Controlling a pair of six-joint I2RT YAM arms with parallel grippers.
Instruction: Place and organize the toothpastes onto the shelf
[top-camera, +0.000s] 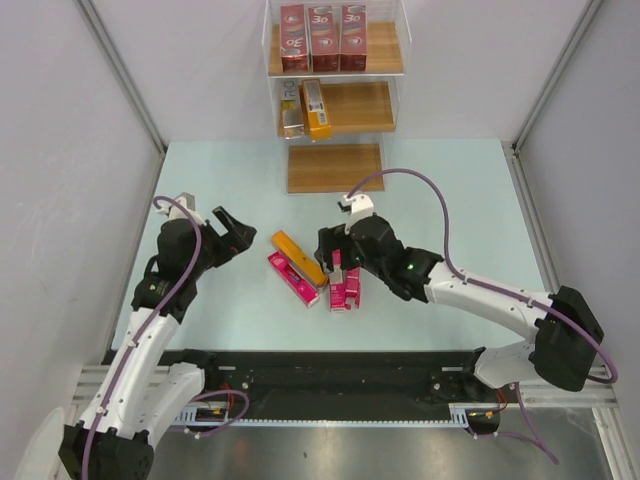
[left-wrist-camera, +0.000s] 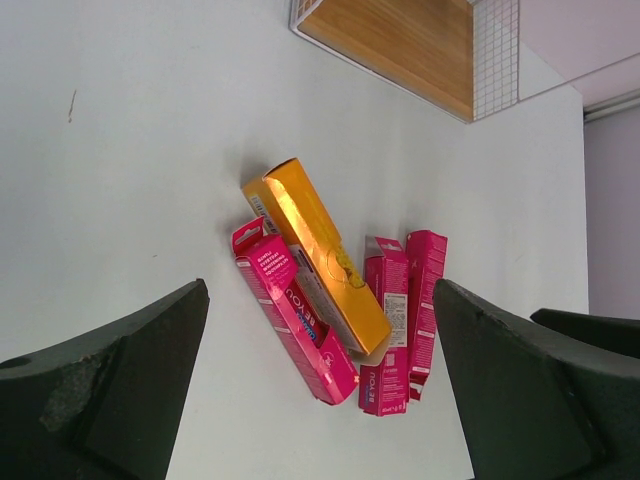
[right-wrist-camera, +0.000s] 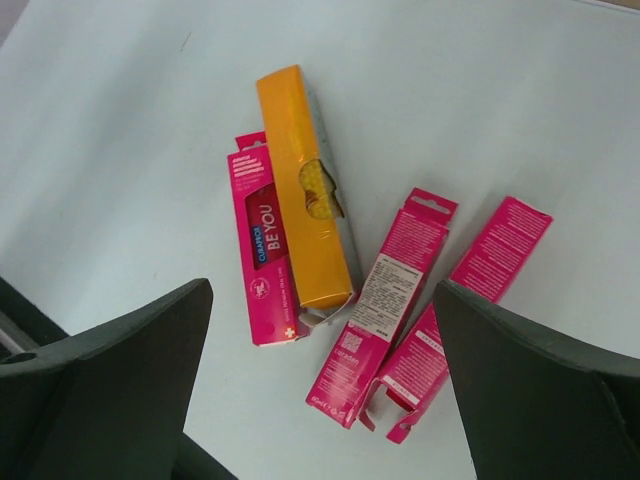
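Observation:
The shelf (top-camera: 335, 167) stands at the table's far edge. Three dark red cartons (top-camera: 322, 38) stand on its top tier and one silver-grey and one orange-yellow carton (top-camera: 316, 108) lie on the middle tier; the bottom board is bare. On the table lie an orange-yellow carton (top-camera: 298, 258) (left-wrist-camera: 318, 260) (right-wrist-camera: 305, 190), a pink carton (top-camera: 292, 279) (left-wrist-camera: 295, 315) (right-wrist-camera: 262, 250) beside it, and two more pink cartons (top-camera: 345, 285) (left-wrist-camera: 385, 320) (right-wrist-camera: 385, 300) side by side. My right gripper (top-camera: 335, 250) is open and empty above those two. My left gripper (top-camera: 232, 232) is open and empty, left of the pile.
Grey side walls with metal posts close in the light table (top-camera: 200, 180) on left and right. The black base rail (top-camera: 330, 370) runs along the near edge. The shelf's white wire-mesh walls (top-camera: 400, 60) rise round its upper tiers.

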